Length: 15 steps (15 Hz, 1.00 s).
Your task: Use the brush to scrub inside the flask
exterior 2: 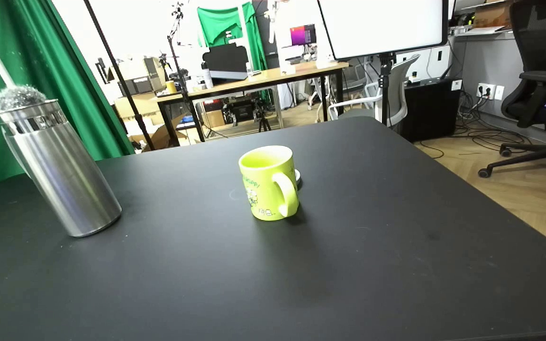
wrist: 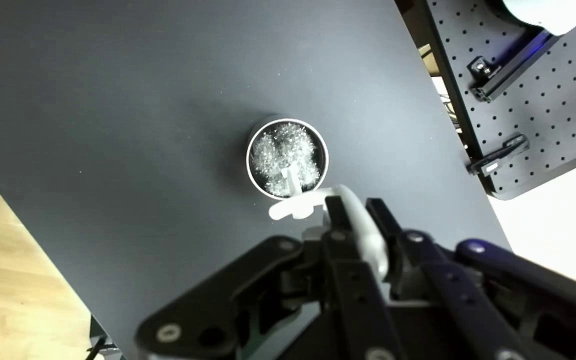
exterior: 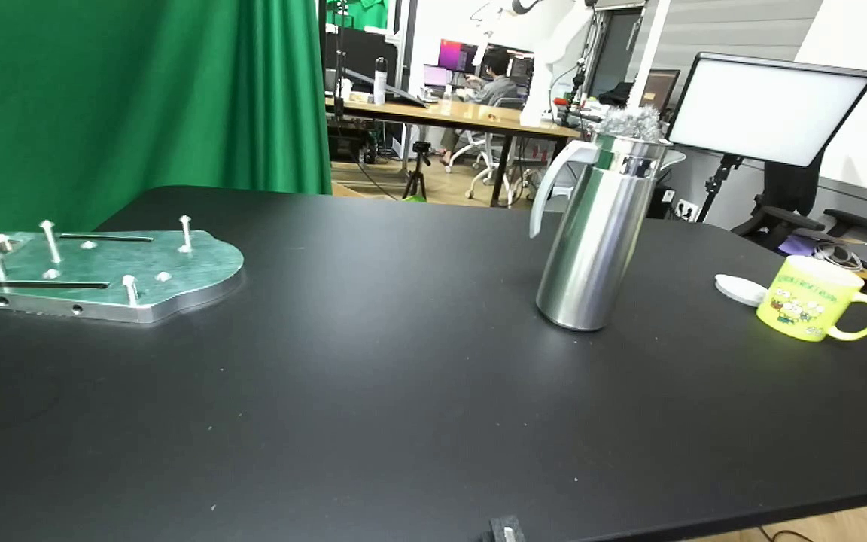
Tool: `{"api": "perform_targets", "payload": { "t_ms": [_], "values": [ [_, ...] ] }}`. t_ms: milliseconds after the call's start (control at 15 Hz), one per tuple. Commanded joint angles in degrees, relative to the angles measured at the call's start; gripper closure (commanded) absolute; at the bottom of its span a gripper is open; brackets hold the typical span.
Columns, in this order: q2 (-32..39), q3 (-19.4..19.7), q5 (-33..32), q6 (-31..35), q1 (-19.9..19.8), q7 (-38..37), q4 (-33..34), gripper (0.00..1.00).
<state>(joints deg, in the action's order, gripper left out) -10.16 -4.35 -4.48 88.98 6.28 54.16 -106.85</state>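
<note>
The flask (exterior: 595,241), a tall steel jug with a side handle (exterior: 552,181), stands on the black table; it also shows in an exterior view at the left edge (exterior 2: 67,173). The brush has bushy silver bristles (exterior: 629,120) and a white stick. Its bristles (exterior 2: 19,97) sit in the flask's mouth and partly stick out above the rim. In the wrist view, from above, the flask's rim (wrist: 253,175) surrounds the bristles (wrist: 285,150). My gripper (wrist: 354,199) is shut on the brush's white bent handle end, beside and above the flask. The gripper is out of both exterior views.
A yellow-green mug (exterior: 806,299) stands to one side of the flask, with a white lid (exterior: 740,289) beside it. A metal plate with upright bolts (exterior: 102,263) lies at the table's left edge in the first exterior view. A pegboard (wrist: 553,95) with a clamp (wrist: 500,154) lies past the table edge.
</note>
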Motion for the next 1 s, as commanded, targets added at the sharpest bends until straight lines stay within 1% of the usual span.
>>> {"api": "perform_targets", "payload": {
  "t_ms": [0, 133, 333, 533, 733, 933],
  "values": [
    [2.45, 1.18, 1.59, -0.11, 0.08, 3.49, 0.54, 0.96],
    [3.81, 1.22, 2.12, 1.62, -0.09, 4.32, -1.54, 0.96],
    [6.93, 0.87, 1.47, 4.5, -0.38, 3.37, -4.66, 0.96],
    [9.55, 0.67, 1.23, 6.19, -0.72, 3.34, -6.2, 0.96],
    [10.12, 0.55, 1.11, 5.53, -1.06, 3.48, -5.94, 0.96],
    [7.42, 0.56, 0.52, 3.05, -1.24, 3.71, -4.75, 0.96]
  ]
}}
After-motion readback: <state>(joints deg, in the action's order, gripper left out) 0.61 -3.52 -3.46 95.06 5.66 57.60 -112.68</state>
